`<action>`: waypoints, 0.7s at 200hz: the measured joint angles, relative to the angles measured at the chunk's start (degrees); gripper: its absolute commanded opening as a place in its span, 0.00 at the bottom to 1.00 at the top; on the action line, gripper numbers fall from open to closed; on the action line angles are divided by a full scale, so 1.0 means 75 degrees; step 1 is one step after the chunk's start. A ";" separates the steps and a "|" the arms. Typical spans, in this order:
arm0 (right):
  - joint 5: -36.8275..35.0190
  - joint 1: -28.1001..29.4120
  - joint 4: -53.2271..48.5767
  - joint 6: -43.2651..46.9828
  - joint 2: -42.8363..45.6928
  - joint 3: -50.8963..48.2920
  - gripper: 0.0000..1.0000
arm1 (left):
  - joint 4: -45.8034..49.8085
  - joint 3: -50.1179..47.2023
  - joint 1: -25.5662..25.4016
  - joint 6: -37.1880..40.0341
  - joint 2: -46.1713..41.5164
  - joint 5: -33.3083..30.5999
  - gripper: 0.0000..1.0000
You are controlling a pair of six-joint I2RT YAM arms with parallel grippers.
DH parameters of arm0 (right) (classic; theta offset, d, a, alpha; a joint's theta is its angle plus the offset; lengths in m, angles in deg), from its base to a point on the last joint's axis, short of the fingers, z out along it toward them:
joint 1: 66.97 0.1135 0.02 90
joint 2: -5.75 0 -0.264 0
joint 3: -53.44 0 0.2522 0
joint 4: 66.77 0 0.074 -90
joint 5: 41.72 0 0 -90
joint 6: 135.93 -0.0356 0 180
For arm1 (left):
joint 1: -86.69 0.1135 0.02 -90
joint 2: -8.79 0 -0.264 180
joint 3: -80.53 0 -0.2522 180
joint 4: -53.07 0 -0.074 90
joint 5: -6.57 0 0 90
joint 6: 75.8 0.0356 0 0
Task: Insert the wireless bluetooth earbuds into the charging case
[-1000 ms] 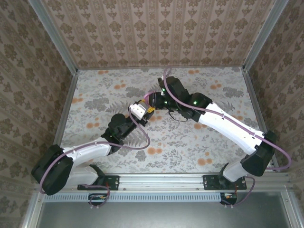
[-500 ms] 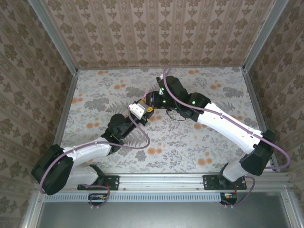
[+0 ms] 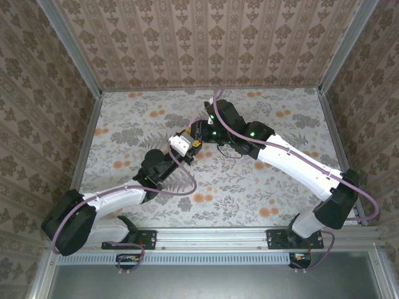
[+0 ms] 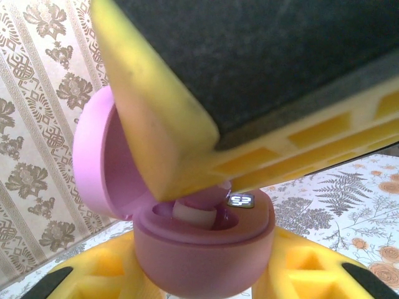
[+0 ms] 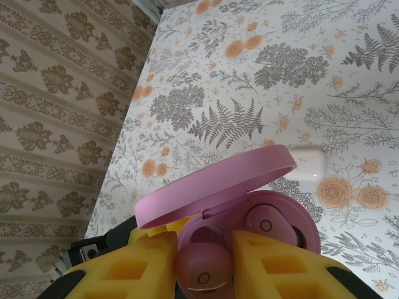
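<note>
Case [image 4: 206, 258] clamped in left gripper [image 4: 199, 281] | earbud [image 5: 201, 268] pinched by right gripper [image 5: 203, 254] | white case [image 5: 308, 163] behind

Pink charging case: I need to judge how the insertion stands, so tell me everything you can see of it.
The round, matte pink plastic charging case is open, its domed lid hinged up at one side. The left claw grips its base between yellow fingers, holding it above the flowered table. One pink earbud sits in a socket; the right claw holds a second pink earbud at the case's near rim.
</note>
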State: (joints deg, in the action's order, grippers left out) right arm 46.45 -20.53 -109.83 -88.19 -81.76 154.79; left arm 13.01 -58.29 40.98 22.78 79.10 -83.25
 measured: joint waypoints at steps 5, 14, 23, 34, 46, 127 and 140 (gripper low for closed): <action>0.0012 0.0003 0.0000 0.0003 0.0000 0.0000 0.28 | -0.0003 0.0000 0.0000 0.0000 0.0000 0.0000 0.31; 0.0023 0.0003 0.0000 0.0000 0.0000 0.0000 0.28 | -0.0003 0.0000 0.0000 -0.0003 0.0000 0.0000 0.31; 0.0026 0.0000 -0.0003 0.0003 0.0000 0.0000 0.28 | -0.0003 0.0000 0.0000 0.0000 0.0000 0.0000 0.31; 0.0026 0.0000 -0.0009 0.0003 0.0000 0.0000 0.28 | -0.0003 0.0000 0.0000 0.0000 0.0000 0.0003 0.30; 0.0026 0.0003 -0.0035 0.0006 0.0000 0.0000 0.28 | 0.0000 -0.0003 0.0000 0.0000 0.0000 0.0003 0.31; 0.0259 0.0000 -0.0495 0.0090 0.0000 0.0204 0.29 | -0.0114 -0.0052 0.0064 0.0006 0.0009 0.0224 0.30; 0.0280 0.0000 -0.0583 0.0154 0.0000 0.0251 0.29 | -0.0137 -0.0052 0.0067 0.0006 0.0015 0.0268 0.30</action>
State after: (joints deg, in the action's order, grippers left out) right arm 48.55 -20.53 -114.20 -87.04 -81.76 156.67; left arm 11.98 -58.68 41.48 22.83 79.21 -81.24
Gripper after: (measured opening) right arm 0.284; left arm 0.345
